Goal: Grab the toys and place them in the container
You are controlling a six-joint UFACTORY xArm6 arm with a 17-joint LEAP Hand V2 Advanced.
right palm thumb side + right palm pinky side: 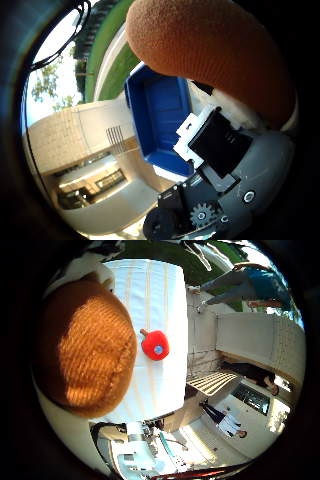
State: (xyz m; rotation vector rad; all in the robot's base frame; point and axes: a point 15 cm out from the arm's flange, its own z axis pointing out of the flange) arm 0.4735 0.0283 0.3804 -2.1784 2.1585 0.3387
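A large orange knitted toy (85,340) fills much of the right little finger side palm view, close against my palm and raised above the table. It also fills a large part of the right thumb side palm view (210,50), where my hand's white and black fingers (215,150) curl beside it. A small red toy (155,344) with a blue spot lies on the white striped tablecloth (150,290). A blue container (165,115), open and with nothing showing in it, lies beyond the orange toy in the thumb side view.
The table stands outdoors, with grass (110,60) and a pale building (80,150) around it. A white wall (255,340) and a slatted bench (215,380) lie past the table's edge.
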